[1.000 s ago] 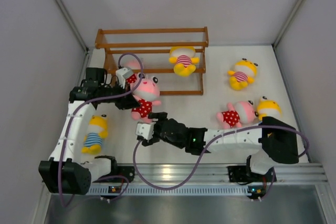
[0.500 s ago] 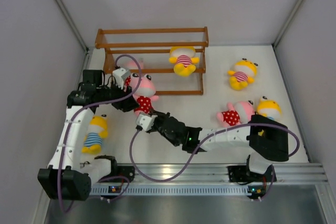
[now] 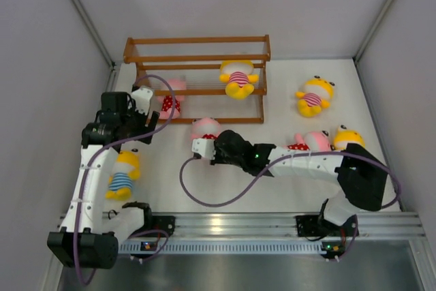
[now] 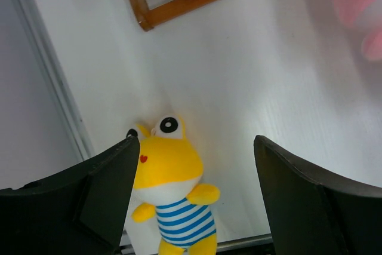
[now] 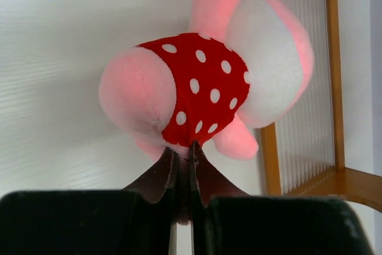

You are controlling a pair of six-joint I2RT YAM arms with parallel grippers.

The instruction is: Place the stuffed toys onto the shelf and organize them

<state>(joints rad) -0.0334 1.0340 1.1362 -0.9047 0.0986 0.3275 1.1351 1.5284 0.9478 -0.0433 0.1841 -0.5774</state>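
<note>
The right gripper (image 5: 184,168) pinched the pink toy (image 5: 206,85) tight by its dotted cloth, a soft, light thing probably better taken round the body, while the left gripper (image 4: 197,143) gaped empty.

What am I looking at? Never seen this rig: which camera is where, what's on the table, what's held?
Two robot arms, bolted at a table's near edge, put plush toys on a wooden shelf. The wide picture looks down from above; the other two come from a camera on each wrist. The right arm has its jaws shut on the red dotted outfit of a pink toy. The left arm has open, empty jaws; its camera sees a blue-striped yellow toy on the table. On the shelf sit another pink toy and a pink-striped yellow toy. At right lie a second pink-striped toy, a half-hidden pink toy and a yellow toy beside it.
</note>
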